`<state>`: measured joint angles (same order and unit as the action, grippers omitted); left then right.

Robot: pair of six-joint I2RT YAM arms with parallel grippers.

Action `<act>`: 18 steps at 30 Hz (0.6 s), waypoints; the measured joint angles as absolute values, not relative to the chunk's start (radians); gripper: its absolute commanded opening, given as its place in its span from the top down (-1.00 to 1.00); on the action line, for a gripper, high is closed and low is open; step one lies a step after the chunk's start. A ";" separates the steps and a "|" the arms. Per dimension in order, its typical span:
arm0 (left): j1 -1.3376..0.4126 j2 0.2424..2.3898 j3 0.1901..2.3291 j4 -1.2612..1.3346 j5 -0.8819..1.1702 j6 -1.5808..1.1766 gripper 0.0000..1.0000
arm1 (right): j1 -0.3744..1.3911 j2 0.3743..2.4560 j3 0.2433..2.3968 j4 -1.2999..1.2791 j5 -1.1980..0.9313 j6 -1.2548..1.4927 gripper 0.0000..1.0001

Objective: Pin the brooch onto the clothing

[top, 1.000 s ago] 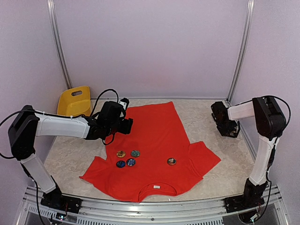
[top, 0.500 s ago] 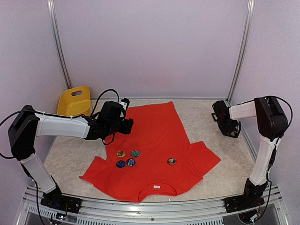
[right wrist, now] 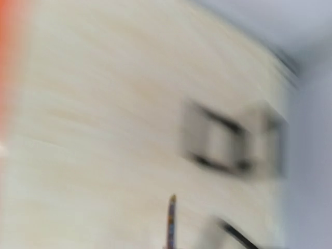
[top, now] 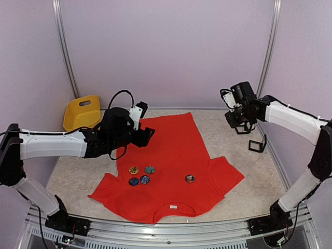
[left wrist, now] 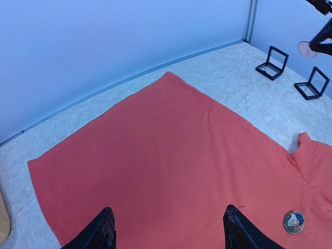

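The left gripper [left wrist: 168,231] hung with its two dark fingers [left wrist: 105,229] spread wide and nothing between them, above the far part of the T-shirt [top: 174,150]. The right gripper [top: 236,120], in the upper right of the overhead view, looked clamped on a small round brooch [left wrist: 306,49], though its own camera was too blurred to confirm this. The red-orange shirt lay flat at the centre of the table, neck toward the bottom of the frame, with four brooches [top: 149,169] grouped on its left side and a fifth brooch [top: 190,178] to the right. Two black stands [left wrist: 272,62] stood on the pale marbled tabletop [top: 78,171] near the right wall. A yellow bin [top: 83,111] sat in the far left corner, against plain lilac walls [top: 166,52].
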<state>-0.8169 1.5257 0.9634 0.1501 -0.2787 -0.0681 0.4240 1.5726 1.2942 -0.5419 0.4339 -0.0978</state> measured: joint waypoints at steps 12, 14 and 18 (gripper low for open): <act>-1.018 1.226 0.959 0.089 0.135 0.107 -0.32 | 0.646 1.213 1.259 -0.326 -0.613 -0.088 1.00; -1.034 1.191 0.960 0.070 0.181 0.106 -0.29 | 0.698 1.217 1.253 -0.290 -0.690 -0.077 1.00; -1.036 1.152 0.968 0.043 0.243 0.084 -0.22 | 0.812 1.246 1.254 -0.276 -0.765 -0.081 1.00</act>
